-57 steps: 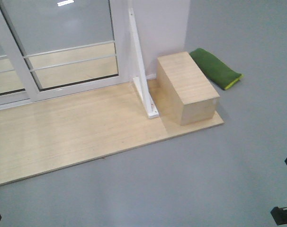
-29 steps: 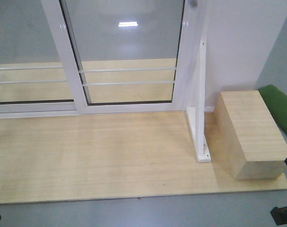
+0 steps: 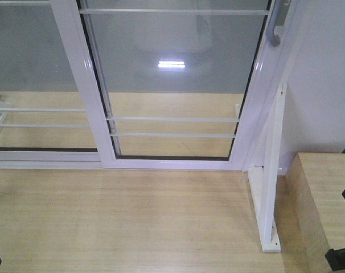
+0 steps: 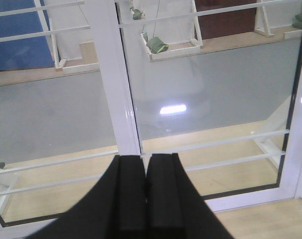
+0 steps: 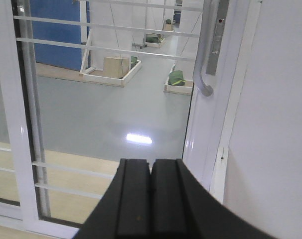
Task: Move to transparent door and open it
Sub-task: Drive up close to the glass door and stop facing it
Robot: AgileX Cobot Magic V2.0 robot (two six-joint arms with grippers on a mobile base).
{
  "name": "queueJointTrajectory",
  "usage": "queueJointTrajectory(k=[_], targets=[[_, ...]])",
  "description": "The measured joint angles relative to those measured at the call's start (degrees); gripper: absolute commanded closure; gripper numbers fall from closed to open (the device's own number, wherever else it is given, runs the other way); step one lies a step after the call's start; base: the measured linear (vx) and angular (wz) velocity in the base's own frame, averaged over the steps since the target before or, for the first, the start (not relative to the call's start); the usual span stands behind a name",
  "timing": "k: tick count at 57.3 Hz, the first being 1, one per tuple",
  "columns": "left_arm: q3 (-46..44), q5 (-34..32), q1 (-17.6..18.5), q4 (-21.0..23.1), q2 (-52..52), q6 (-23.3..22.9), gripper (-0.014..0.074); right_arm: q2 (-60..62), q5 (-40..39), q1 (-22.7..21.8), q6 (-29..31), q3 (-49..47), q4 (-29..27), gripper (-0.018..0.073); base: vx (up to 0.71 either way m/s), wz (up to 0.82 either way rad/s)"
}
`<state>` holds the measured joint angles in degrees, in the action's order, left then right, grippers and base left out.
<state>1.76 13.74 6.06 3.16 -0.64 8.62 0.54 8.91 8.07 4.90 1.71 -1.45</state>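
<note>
The transparent door (image 3: 172, 79) fills the middle of the front view, its clear glass set in a glossy white frame with thin white bars low down. The curved grey handle (image 3: 273, 28) shows at the door's top right edge. In the right wrist view the handle (image 5: 205, 59) and its lock plate (image 5: 220, 30) stand up and to the right of my right gripper (image 5: 151, 162), which is shut and empty. My left gripper (image 4: 146, 158) is also shut and empty, facing the door's left frame post (image 4: 113, 74) and glass (image 4: 211, 84).
A white post with a slanted brace (image 3: 270, 187) stands just right of the door on the wooden platform (image 3: 132, 222). A wooden box (image 3: 326, 199) sits at the right edge. A second glass panel (image 3: 30, 62) without a handle lies to the left. A white wall (image 5: 275, 124) borders the right.
The view has closed in on the door and swung left. The handle has come into sight, the box has slid to the right edge, and the green cushion has almost left the frame.
</note>
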Motion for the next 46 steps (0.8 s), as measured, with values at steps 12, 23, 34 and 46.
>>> queueJointTrajectory(k=[12, 23, 34, 46], targets=[[0.00, 0.00, 0.00, 0.00, 0.00, 0.00, 0.0521, 0.00, -0.06, 0.00, 0.00, 0.00, 0.00, 0.0559, 0.40, 0.06], [0.00, 0.00, 0.00, 0.00, 0.00, 0.00, 0.0521, 0.00, -0.06, 0.00, 0.00, 0.00, 0.00, 0.0559, 0.33, 0.06], [0.00, 0.00, 0.00, 0.00, 0.00, 0.00, 0.0521, 0.00, -0.06, 0.00, 0.00, 0.00, 0.00, 0.0559, 0.24, 0.01], [0.00, 0.00, 0.00, 0.00, 0.00, 0.00, 0.0521, 0.00, -0.06, 0.00, 0.00, 0.00, 0.00, 0.0559, 0.16, -0.04]])
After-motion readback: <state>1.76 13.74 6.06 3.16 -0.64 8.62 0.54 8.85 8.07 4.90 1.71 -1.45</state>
